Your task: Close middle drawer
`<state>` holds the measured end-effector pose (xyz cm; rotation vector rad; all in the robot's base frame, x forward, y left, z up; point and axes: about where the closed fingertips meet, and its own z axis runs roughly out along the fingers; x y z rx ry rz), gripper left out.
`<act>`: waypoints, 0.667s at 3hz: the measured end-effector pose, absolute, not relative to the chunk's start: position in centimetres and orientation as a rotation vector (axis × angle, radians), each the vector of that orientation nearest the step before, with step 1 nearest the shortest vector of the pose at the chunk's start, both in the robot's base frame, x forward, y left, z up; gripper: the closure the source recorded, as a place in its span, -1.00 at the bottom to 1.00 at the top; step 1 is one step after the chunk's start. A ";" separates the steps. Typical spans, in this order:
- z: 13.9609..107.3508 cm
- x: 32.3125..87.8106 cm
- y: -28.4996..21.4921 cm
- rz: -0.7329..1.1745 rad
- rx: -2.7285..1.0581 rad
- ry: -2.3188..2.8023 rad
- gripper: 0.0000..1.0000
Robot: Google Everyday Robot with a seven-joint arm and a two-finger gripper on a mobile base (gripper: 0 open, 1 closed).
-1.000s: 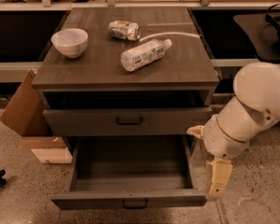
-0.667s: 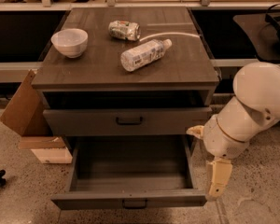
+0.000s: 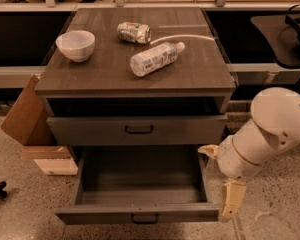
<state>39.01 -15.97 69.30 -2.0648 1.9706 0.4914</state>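
Note:
The middle drawer (image 3: 140, 215) is pulled far out of the dark grey-brown cabinet. Its deep box is empty, and its shallow front panel carries a small dark bar handle (image 3: 144, 217). My gripper (image 3: 232, 200) hangs at the end of the white arm (image 3: 270, 134), pointing down. It is just right of the open drawer's front right corner and level with the drawer's right side wall. It holds nothing that I can see.
The drawer above (image 3: 138, 129) stands slightly out. On the cabinet top (image 3: 200, 74) are a white bowl (image 3: 75, 45), a crushed can (image 3: 133, 32) and a lying plastic bottle (image 3: 155, 58). A cardboard piece (image 3: 24, 115) and a box (image 3: 54, 161) stand at the left.

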 end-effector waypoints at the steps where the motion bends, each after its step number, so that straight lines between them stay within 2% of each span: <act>1: 65.2 39.1 -15.6 0.509 -2.103 1.930 -1.00; 2: 61.2 38.8 -15.5 0.534 -2.138 1.882 -1.00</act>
